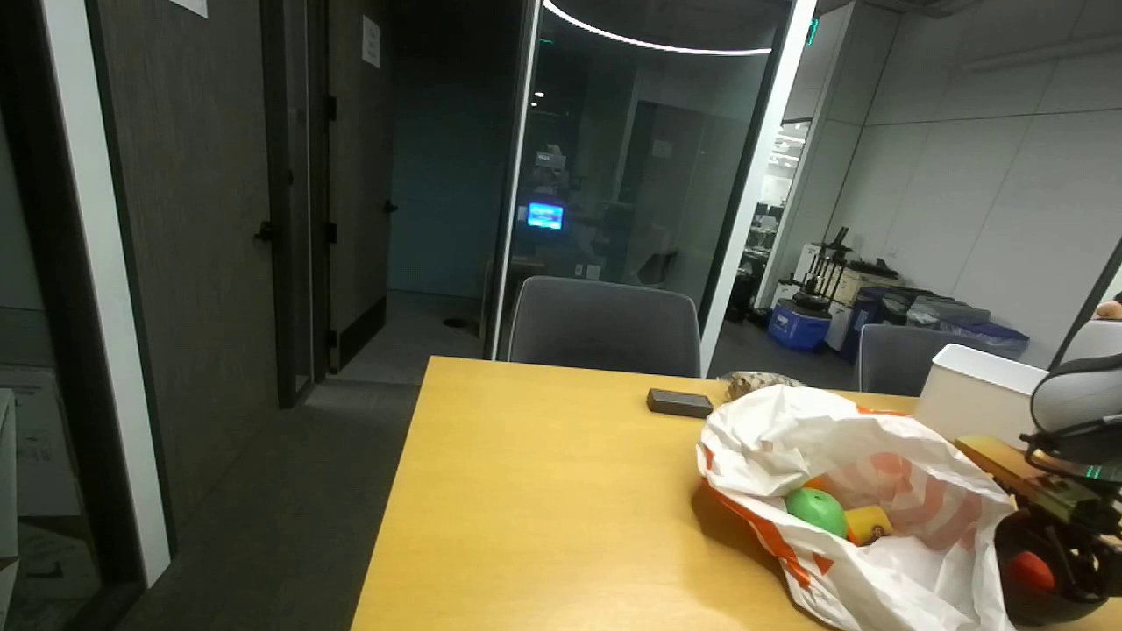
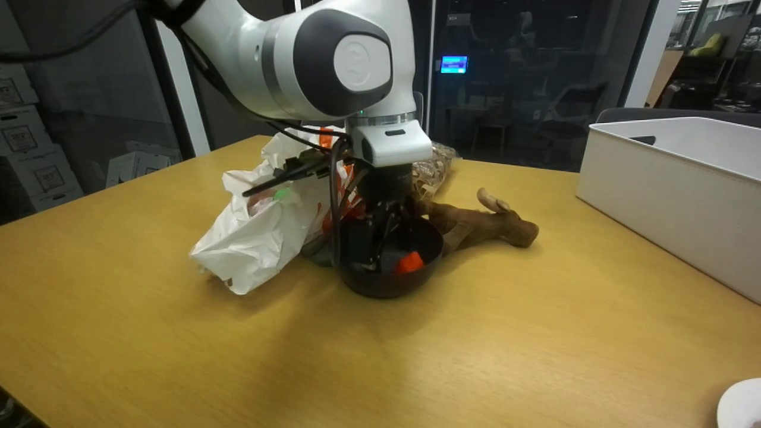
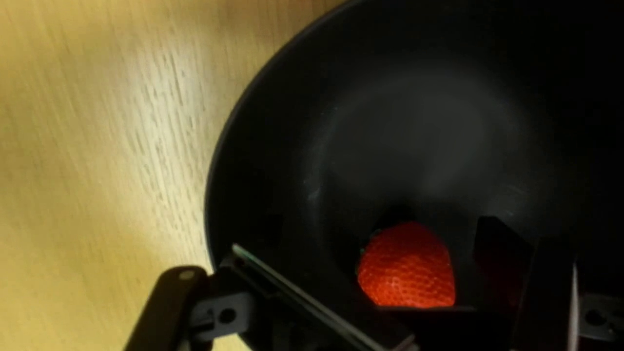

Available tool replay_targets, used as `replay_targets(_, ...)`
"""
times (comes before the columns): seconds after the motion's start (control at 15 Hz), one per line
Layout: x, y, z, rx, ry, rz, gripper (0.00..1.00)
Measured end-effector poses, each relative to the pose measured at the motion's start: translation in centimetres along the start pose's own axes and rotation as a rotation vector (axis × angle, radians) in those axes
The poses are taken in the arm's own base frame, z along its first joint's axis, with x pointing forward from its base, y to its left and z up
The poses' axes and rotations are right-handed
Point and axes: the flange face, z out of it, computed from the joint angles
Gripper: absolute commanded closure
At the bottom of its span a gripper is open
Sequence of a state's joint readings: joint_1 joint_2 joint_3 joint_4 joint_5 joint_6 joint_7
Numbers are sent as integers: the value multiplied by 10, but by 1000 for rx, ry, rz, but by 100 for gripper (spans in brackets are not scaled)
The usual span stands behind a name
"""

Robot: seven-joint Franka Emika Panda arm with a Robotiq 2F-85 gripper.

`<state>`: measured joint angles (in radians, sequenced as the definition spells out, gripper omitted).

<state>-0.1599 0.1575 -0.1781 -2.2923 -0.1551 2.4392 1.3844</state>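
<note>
A red strawberry (image 3: 407, 268) lies inside a black bowl (image 3: 273, 112) on the wooden table. My gripper (image 3: 382, 229) is lowered into the bowl with its jaws wide apart, one on each side of the strawberry. Dark bowl space shows between the fruit and the right-hand finger (image 3: 499, 239), so the fruit does not look held. In the wrist view a dark edge hides the strawberry's lower part. Both exterior views also show the strawberry (image 2: 409, 263) in the bowl (image 2: 383, 289), under the gripper. Against the black bowl the fingers are hard to make out.
Beside the bowl sprawls a white plastic bag (image 1: 780, 429) holding a green fruit (image 1: 815, 510) and a yellow item (image 1: 868, 524). A brown wooden branch (image 2: 487, 226), a clear bag (image 2: 433, 169), a white bin (image 2: 666, 184), a dark box (image 1: 679, 403) and a white dish (image 2: 742, 404) share the table.
</note>
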Motion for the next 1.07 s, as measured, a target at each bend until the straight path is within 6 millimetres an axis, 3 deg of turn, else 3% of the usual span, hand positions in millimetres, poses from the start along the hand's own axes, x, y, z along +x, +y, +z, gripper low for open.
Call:
replay_targets(0.2, 7, -5, 5, -8, 23, 35, 0)
replay_targets(0.27, 10, -6, 6, -10, 30, 46, 25)
replay_targets(0.4, 13, -9, 7, -11, 38, 62, 32)
replay_targets(0.73, 11, -13, 7, -10, 42, 67, 71)
replay_targets(0.8, 10, -14, 7, -9, 42, 66, 75)
replay_targets(1.07, 11, -15, -4, 12, 44, 66, 75)
